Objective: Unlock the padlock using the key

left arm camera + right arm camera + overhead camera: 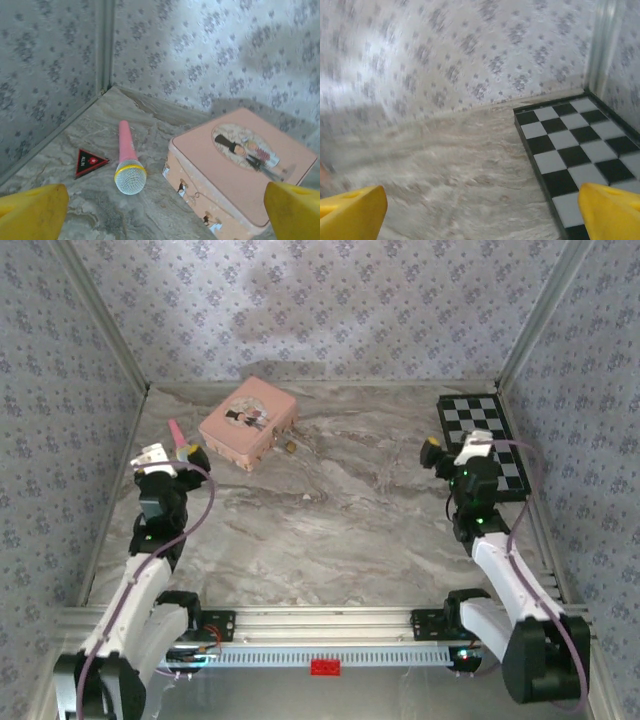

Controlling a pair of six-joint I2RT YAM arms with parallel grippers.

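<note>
Padlock: a tiny brass-gold speck on the marble table, just beside the right-hand side of the pink tin, too small in the top view to tell how its shackle stands. The tin's lid, printed with an oval picture, is closed, so what it holds cannot be told.

To the tin's left, the left wrist view shows a pink microphone with a mesh head and a yellow band, and to its left a flat red-and-black triangle; from above, the microphone is a pink sliver. Well to the tin's right lies a black-and-white chequered board, which the right wrist view shows reaching the corner.

The left gripper hovers near the tin's left side, its yellow fingers spread wide with nothing between them. The right gripper, just beside the board, has its jaws spread wide with nothing in them.
</note>
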